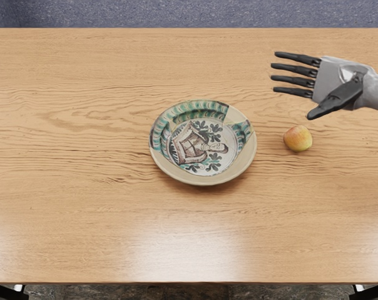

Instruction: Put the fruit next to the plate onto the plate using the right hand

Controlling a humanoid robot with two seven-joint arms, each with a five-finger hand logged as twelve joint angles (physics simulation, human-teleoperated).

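A small yellow-red fruit lies on the wooden table just right of the painted ceramic plate, a short gap between them. The plate is shallow, with green and brown decoration, and holds nothing. My right hand comes in from the right edge and hovers above and slightly behind the fruit, fingers stretched flat toward the left, thumb angled down. It is open and touches nothing. The left arm does not show.
The wooden table spans the whole view, its far edge at the top and front edge near the bottom. Grey floor shows beyond the far edge.
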